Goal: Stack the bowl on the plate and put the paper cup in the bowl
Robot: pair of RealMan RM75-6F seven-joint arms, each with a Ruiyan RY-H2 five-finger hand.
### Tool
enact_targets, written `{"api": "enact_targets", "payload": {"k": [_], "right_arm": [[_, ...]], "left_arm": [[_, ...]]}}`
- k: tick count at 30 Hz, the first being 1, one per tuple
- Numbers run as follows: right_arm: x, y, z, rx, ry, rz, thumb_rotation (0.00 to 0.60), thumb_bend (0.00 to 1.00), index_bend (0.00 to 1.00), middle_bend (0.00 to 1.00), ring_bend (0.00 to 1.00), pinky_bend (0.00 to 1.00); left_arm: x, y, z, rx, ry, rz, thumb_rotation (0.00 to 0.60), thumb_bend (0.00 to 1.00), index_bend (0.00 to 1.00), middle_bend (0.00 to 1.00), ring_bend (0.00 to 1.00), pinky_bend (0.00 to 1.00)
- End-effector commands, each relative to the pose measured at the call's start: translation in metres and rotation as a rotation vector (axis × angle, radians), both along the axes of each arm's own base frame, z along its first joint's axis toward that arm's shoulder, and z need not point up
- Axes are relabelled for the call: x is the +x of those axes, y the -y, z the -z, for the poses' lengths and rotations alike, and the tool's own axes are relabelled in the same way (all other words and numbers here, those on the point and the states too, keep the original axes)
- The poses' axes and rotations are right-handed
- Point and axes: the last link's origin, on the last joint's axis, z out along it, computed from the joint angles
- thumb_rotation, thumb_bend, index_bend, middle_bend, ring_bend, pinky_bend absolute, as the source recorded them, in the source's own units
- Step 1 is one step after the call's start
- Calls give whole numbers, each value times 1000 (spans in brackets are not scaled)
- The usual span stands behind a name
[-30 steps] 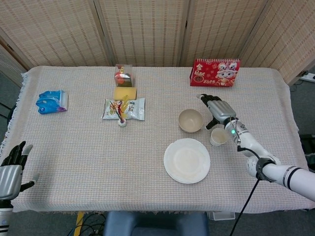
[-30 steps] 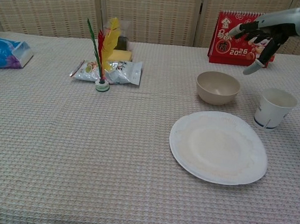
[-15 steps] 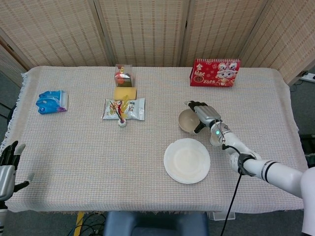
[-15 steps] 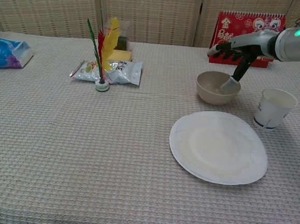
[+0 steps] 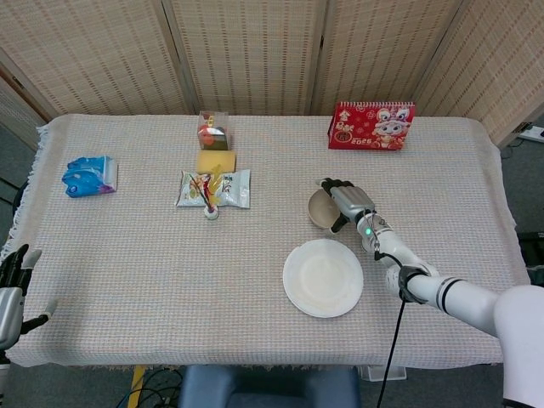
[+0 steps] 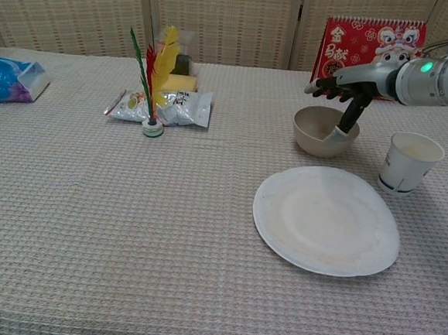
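Observation:
The beige bowl (image 6: 318, 133) (image 5: 321, 210) stands on the tablecloth just behind the white plate (image 6: 326, 220) (image 5: 323, 277). To the bowl's right is the white paper cup (image 6: 408, 161); in the head view my right arm covers it. My right hand (image 6: 345, 88) (image 5: 342, 201) hovers over the bowl's right side with its fingers spread above the rim, and the thumb reaches down to the bowl's right wall. The bowl sits flat, and no firm grip shows. My left hand (image 5: 12, 289) hangs open off the table's near left edge.
A red calendar (image 6: 370, 56) stands behind the bowl. A feather shuttlecock (image 6: 155, 80), a snack packet (image 6: 167, 105), a yellow block (image 5: 215, 161) and a clear box (image 5: 213, 129) sit at the middle back. A blue tissue pack (image 5: 89, 176) lies far left.
My right hand has moved left from above the paper cup to over the bowl and dropped, with the thumb now at the bowl. My left hand has stayed nearly in place at the frame's edge.

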Motion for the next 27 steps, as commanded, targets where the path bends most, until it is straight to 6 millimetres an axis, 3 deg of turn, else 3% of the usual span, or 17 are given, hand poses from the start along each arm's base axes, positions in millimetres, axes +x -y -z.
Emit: {"api": "enact_targets", "payload": {"k": [1,9,15,19,22,27], "right_arm": [[-2,1,2,3,3,10,600,0,0,0,0,0],[-7,2,9,9,11,20,600,4,0,0,0,0],[-7,3,14,8,21,19,600,88,0,7,0,17],[-7,3,17,-13,27,9,600,235,0,106,96,268],[-7,4,18,-37,39,3,600,300,0,154,151,386],[-9,4,18,-51,54,5,600,326,0,178,174,430]], "left_arm": [[0,0,0,0,0,0,600,315,0,0,0,259],[0,0,-1,7,-1,-3,600,315,0,0,0,259],[0,0,-1,7,-1,-1,600,315,0,0,0,259],[0,0,-1,6,-2,1,600,315,0,0,0,259],[0,0,-1,4,-2,1,600,315,0,0,0,259],[0,0,-2,7,-2,1,600,315,0,0,0,259]]}}
